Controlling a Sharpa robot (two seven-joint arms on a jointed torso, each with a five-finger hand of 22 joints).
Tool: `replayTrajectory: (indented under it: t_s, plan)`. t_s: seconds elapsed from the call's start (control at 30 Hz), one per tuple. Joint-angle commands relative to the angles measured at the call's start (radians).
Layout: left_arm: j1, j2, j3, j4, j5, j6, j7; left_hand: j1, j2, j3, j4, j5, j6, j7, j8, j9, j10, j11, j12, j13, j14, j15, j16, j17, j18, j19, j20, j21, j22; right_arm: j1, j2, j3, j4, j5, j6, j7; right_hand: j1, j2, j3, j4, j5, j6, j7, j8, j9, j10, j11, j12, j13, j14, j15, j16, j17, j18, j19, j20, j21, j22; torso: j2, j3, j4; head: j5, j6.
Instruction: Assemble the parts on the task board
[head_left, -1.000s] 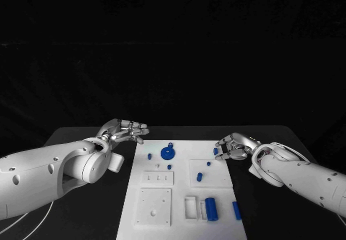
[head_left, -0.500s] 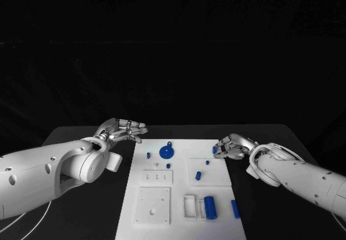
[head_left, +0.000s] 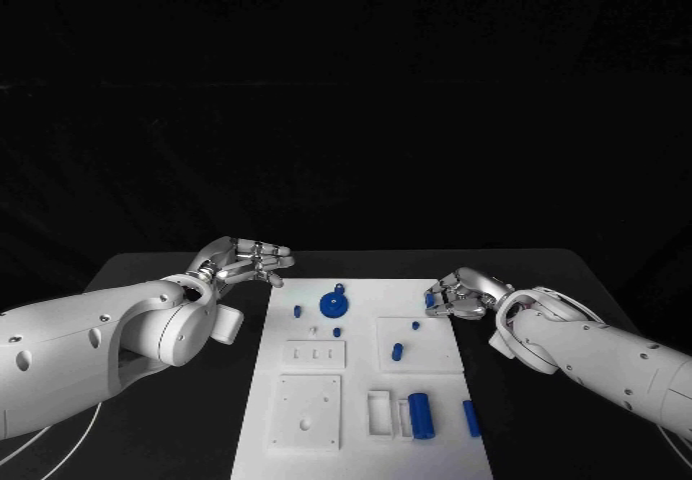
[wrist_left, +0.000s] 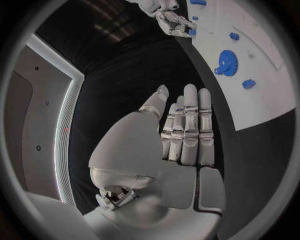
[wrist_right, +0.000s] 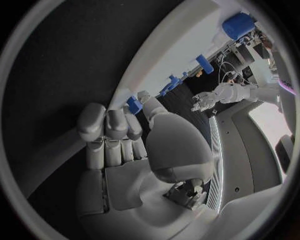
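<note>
Left robot hand (head_left: 248, 260) hovers over the black table (head_left: 159, 280) just off the white board's (head_left: 361, 420) far left corner, fingers straight, close together, holding nothing. Right robot hand (head_left: 464, 295) sits at the board's far right edge, fingers curled around a small blue part (head_left: 431, 299). A blue gear (head_left: 335, 301), a cylinder (head_left: 421, 415) and small pegs lie on the board.

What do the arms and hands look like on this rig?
Both arms are smooth white shells with small dark fastener dots. The left hand and right hand are silver, segmented metal, on white palms. Thin white cables trail beneath the left arm.
</note>
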Motion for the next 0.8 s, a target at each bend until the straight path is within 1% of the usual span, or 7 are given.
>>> replayTrajectory:
  t_s: [0.03,0.3,0.37,0.43,0.47,0.57,0.8]
  plan:
    - [0.003,0.000,0.001,0.004,-0.009,0.018,0.003,0.000,0.003,0.003,0.002,0.003,-0.003,-0.004,-0.002,0.000,-0.008,-0.002,0.002,0.001,-0.004,0.003,-0.002,0.001,-0.006,0.001,-0.002,-0.005,0.001,-0.003,0.003,-0.001,-0.002,0.003,0.011,0.006,-0.005,-0.009,-0.001,-0.003,0.004,0.000,-0.003,-0.002,0.001,0.001,-0.007,0.003,0.000,0.000,-0.001,0.003,0.001,0.002,0.041,-0.002,0.002,0.120,-0.001,-0.0004,-0.0011,0.001,0.000]
    - [0.003,-0.001,0.001,0.005,-0.010,0.019,0.001,0.000,0.002,0.003,0.001,0.002,-0.003,-0.004,-0.003,-0.001,-0.009,-0.002,0.002,0.001,-0.004,0.003,-0.002,0.001,-0.005,0.001,-0.002,-0.005,0.001,-0.003,0.003,-0.001,-0.003,0.004,0.009,0.007,0.002,0.015,0.035,-0.013,-0.029,0.030,-0.005,-0.002,0.001,0.003,-0.007,0.006,0.003,0.001,-0.002,0.005,0.005,0.001,0.041,-0.002,0.006,0.121,-0.001,-0.0005,-0.0010,0.001,0.001]
    - [0.003,-0.001,0.001,0.005,-0.010,0.019,0.001,0.000,0.002,0.003,0.001,0.002,-0.003,-0.004,-0.003,-0.001,-0.009,-0.002,0.002,0.001,-0.004,0.003,-0.002,0.001,-0.005,0.001,-0.002,-0.005,0.001,-0.003,0.003,-0.001,-0.001,0.005,0.004,0.008,0.008,0.030,0.070,-0.020,-0.070,0.048,-0.010,-0.002,0.001,0.005,-0.010,0.008,0.006,0.001,-0.004,0.008,0.008,0.000,0.041,-0.004,0.009,0.121,-0.001,-0.0003,-0.0007,0.000,0.000]
    - [0.003,-0.002,0.001,0.005,-0.010,0.020,0.000,0.000,0.002,0.003,0.001,0.002,-0.003,-0.004,-0.003,-0.001,-0.009,-0.002,0.002,0.001,-0.004,0.003,-0.002,0.001,-0.005,0.001,-0.002,-0.005,0.001,-0.004,0.003,-0.001,0.002,0.006,-0.005,0.007,0.032,0.049,0.133,-0.044,-0.155,0.064,-0.014,-0.003,0.001,0.008,-0.011,0.011,0.008,0.002,-0.008,0.009,0.011,-0.002,0.042,-0.007,0.013,0.122,-0.001,0.0000,-0.0006,-0.001,0.001]
    - [0.003,-0.002,0.001,0.006,-0.010,0.020,0.000,0.000,0.002,0.003,0.001,0.002,-0.003,-0.004,-0.003,-0.001,-0.009,-0.002,0.002,0.001,-0.004,0.003,-0.002,0.001,-0.005,0.001,-0.002,-0.005,0.001,-0.004,0.003,-0.001,0.003,0.006,-0.008,0.007,0.030,0.049,0.161,-0.052,-0.168,0.076,-0.013,-0.002,0.002,0.009,-0.015,0.012,0.010,0.001,-0.009,0.009,0.011,-0.003,0.042,-0.009,0.014,0.123,-0.001,-0.0001,-0.0009,-0.001,0.000]
    - [0.003,-0.002,0.001,0.006,-0.012,0.021,0.000,0.005,0.001,0.004,0.000,0.001,-0.002,-0.004,-0.002,0.000,-0.011,-0.001,0.002,0.001,-0.004,0.003,-0.002,0.000,-0.005,0.001,-0.002,-0.005,0.003,-0.005,0.003,-0.001,0.006,0.006,-0.022,0.005,0.016,0.052,0.231,-0.068,-0.171,0.101,-0.020,-0.001,0.003,0.010,-0.019,0.013,0.012,0.001,-0.014,0.009,0.014,-0.006,0.042,-0.015,0.014,0.122,-0.001,0.0000,-0.0010,-0.002,0.001]
    - [0.003,-0.003,0.001,0.007,-0.016,0.022,-0.002,0.007,0.000,0.004,-0.001,-0.001,-0.002,-0.004,-0.002,0.000,-0.010,-0.001,0.002,0.001,-0.005,0.003,-0.002,0.001,-0.005,0.000,-0.002,-0.004,0.004,-0.006,0.004,-0.001,0.008,0.005,-0.063,0.002,-0.003,0.051,0.280,-0.076,-0.172,0.159,-0.034,0.001,0.006,0.014,-0.028,0.013,0.016,0.002,-0.023,0.008,0.020,-0.012,0.041,-0.025,0.016,0.122,-0.001,0.0002,-0.0006,-0.004,-0.002]
